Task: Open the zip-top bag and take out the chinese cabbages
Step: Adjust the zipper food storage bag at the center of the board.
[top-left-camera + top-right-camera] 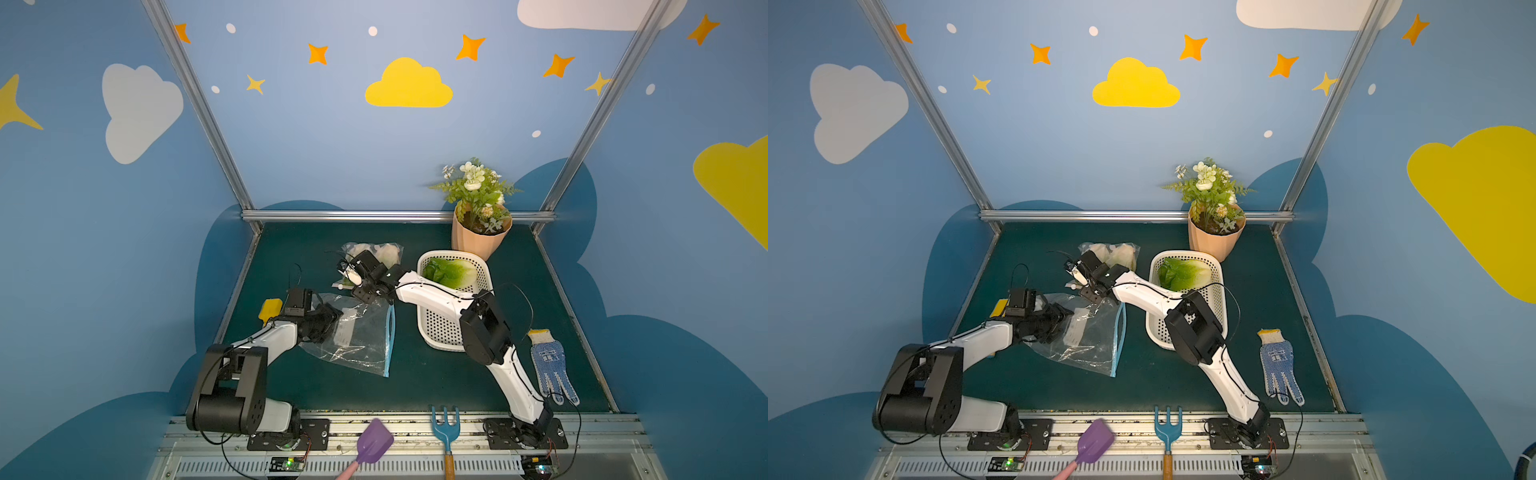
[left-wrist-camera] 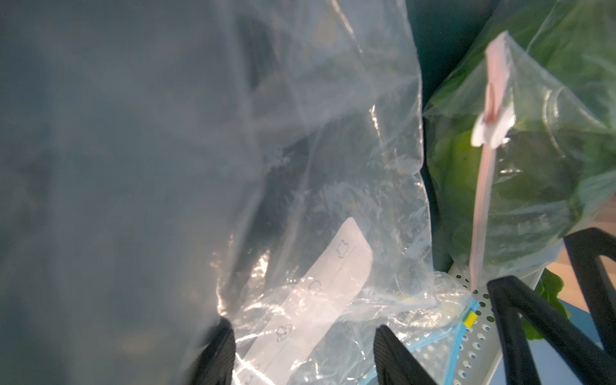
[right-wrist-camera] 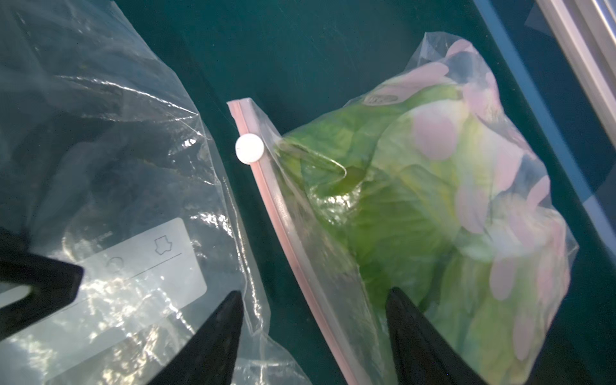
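Observation:
A zip-top bag (image 3: 416, 216) with a pink zip strip and a white slider (image 3: 249, 148) lies at the back of the mat, also seen in a top view (image 1: 384, 251). Green chinese cabbages (image 3: 383, 226) show through its film. My right gripper (image 3: 313, 316) hangs open just above its zip edge, and the pink strip runs between the fingers. Another cabbage (image 1: 451, 272) lies in the white basket (image 1: 453, 253). A clear, flat bag with a blue zip (image 1: 361, 336) lies mid-mat. My left gripper (image 2: 303, 336) is open at that bag's left side, with its film between the fingers.
A potted plant with white flowers (image 1: 478, 237) stands behind the basket. A dotted work glove (image 1: 550, 365) lies at the right, a yellow object (image 1: 269, 309) by the left arm. A purple scoop (image 1: 374, 442) and a blue hand fork (image 1: 445, 428) rest on the front rail.

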`<action>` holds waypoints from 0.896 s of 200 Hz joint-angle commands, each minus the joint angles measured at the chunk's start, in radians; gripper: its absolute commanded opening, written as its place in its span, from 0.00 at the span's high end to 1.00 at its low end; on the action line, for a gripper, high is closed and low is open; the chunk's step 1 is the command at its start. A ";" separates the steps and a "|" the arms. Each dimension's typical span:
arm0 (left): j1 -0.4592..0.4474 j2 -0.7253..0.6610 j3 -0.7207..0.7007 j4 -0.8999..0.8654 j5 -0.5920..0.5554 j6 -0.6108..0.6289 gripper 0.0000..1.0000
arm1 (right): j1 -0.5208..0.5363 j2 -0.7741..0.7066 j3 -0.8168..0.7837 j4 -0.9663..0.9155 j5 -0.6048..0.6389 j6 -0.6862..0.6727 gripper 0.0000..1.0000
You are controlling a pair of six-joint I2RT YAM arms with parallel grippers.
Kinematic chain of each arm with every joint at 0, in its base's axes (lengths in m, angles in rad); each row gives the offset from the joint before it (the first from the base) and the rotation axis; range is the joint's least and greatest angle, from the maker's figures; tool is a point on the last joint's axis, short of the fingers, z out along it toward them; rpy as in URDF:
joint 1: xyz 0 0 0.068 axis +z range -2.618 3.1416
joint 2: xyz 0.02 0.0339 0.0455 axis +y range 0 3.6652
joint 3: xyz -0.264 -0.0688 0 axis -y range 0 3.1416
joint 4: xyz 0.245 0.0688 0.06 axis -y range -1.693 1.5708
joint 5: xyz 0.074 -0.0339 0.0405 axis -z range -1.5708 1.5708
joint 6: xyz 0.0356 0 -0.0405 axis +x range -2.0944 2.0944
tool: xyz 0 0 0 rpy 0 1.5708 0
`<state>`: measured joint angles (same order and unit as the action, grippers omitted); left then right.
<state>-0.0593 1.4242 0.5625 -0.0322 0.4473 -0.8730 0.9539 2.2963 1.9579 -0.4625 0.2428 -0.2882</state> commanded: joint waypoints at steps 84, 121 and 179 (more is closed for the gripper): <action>-0.003 0.049 -0.009 -0.003 -0.005 0.004 0.33 | 0.014 0.031 -0.106 0.091 0.168 -0.097 0.21; -0.003 0.067 -0.003 0.000 0.000 0.003 0.34 | 0.008 0.074 -0.074 0.126 0.218 -0.124 0.20; -0.003 0.081 0.008 -0.002 0.001 0.006 0.35 | -0.003 0.128 -0.029 0.182 0.265 -0.169 0.33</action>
<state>-0.0593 1.4719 0.5743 0.0265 0.4805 -0.8726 0.9646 2.3894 1.9034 -0.3004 0.4782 -0.4385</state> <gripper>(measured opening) 0.655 0.741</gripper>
